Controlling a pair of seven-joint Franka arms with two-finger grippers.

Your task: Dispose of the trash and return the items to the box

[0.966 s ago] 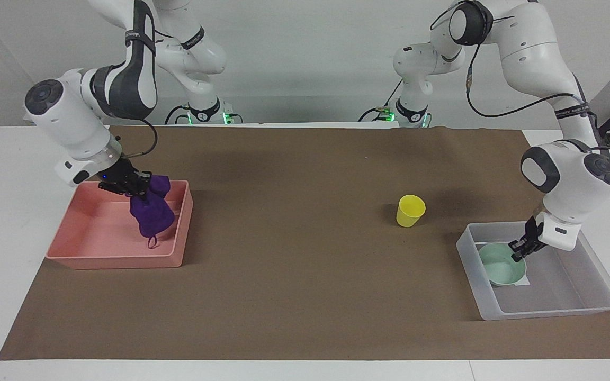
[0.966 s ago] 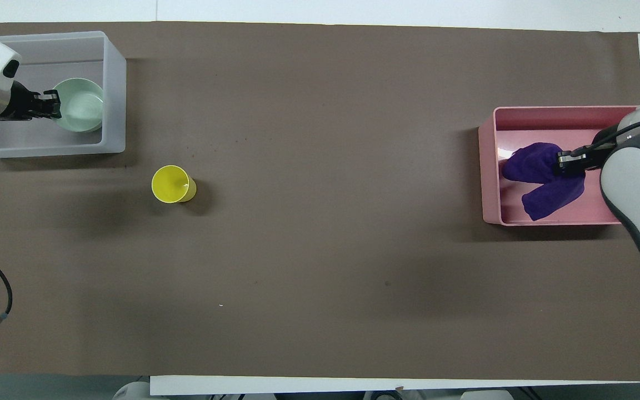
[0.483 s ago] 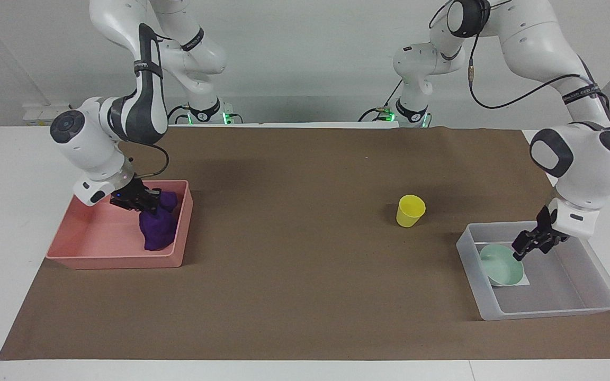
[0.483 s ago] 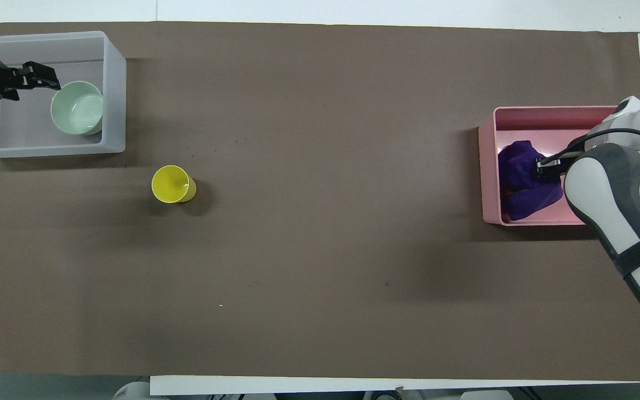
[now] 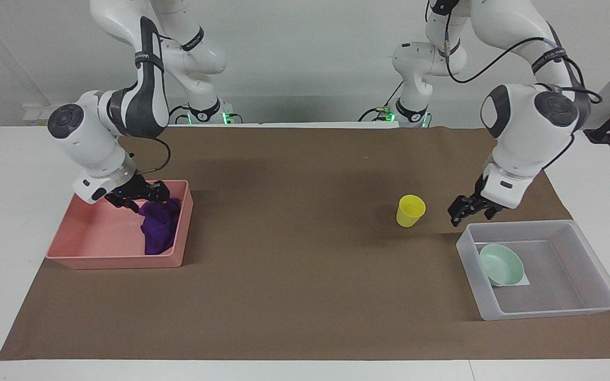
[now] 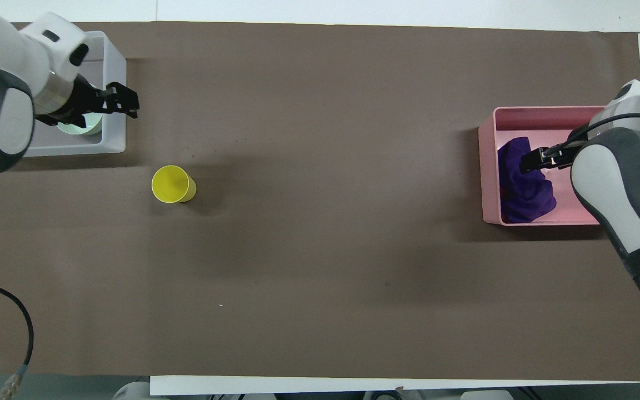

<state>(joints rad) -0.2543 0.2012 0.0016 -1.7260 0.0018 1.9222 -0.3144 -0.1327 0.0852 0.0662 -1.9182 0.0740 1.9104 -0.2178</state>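
The main risk from here looked to be the small yellow plastic cup (image 5: 410, 210): standing upright and light on the brown-covered counter (image 5: 294, 296), nearer to the robots than the translucent whitish-grey rectangular box (image 5: 596, 309), it could tip and roll if the left gripper (image 5: 468, 209) clipped its rim on the approach. That gripper hung above the counter between cup and box, its jaws apart and holding nothing. A second risk was the soft purple cloth rag (image 5: 160, 229) snagging on the right gripper (image 5: 140, 197), which hovered just over it with its jaws spread and empty; a caught fold could be dragged back out.

The pink rectangular bin (image 5: 88, 257), at the right arm's end, held the rag heaped against one wall. The box, at the left arm's end, held only the shallow pale mint-green bowl (image 5: 502, 264), resting tilted by its white square mark (image 5: 523, 282); the cup was outside it
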